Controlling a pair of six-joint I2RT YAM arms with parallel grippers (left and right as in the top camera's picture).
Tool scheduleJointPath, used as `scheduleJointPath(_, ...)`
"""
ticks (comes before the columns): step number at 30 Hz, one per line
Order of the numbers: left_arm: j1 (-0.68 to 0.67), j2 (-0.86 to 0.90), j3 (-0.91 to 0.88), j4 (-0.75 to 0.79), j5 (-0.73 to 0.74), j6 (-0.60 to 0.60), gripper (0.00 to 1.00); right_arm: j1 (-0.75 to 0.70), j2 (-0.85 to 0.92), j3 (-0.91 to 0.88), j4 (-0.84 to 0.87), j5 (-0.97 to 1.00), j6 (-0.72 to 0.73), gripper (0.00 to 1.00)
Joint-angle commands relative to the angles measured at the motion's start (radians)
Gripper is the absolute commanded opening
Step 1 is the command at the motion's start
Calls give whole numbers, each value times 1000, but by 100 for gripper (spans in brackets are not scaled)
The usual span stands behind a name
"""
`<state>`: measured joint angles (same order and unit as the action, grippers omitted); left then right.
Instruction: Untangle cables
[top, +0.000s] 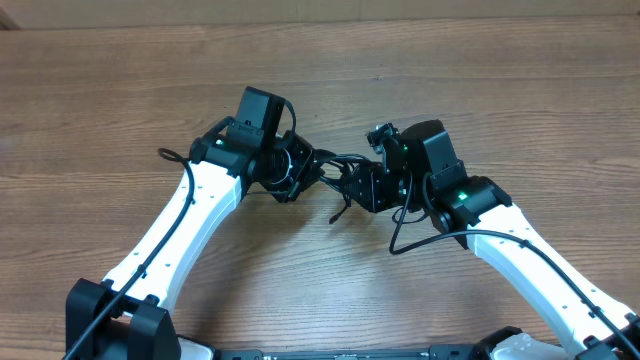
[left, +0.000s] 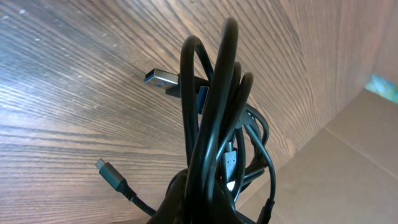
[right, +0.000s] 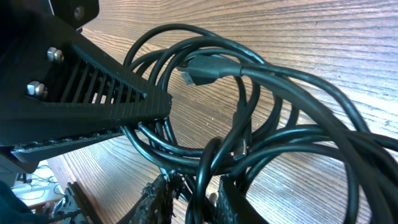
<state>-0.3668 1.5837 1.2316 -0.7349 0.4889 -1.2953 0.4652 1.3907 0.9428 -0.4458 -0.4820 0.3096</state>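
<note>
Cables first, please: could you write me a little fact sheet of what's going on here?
Cables: one black tangled bundle, between the two grippers, over a wooden table
Plugs showing: wide silver plug, slim plug
Left gripper: shut on the bundle
Right gripper: a strand sits between its fingers; clamped or not, unclear
Untangled: not yet

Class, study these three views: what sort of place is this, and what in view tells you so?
Probably a robotics lab bench: two white robot arms at a wood-grain table, tangled black cables between them, plain cardboard bordering the table.
</note>
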Motion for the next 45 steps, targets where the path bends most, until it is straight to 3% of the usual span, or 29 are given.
scheduleJointPath(1,0,-23,24,14,53,44,4,-1,-2,23,2,11,-7,23)
scheduleJointPath(10,0,-23,24,14,52,44,4,-1,-2,23,3,11,-7,4)
scheduleJointPath(22,0,-23,24,14,42,63,4,-1,-2,23,3,11,-6,4)
scheduleJointPath(45,0,-22,24,-39,-235,96,4,-10,-3,23,79,-145,12,4)
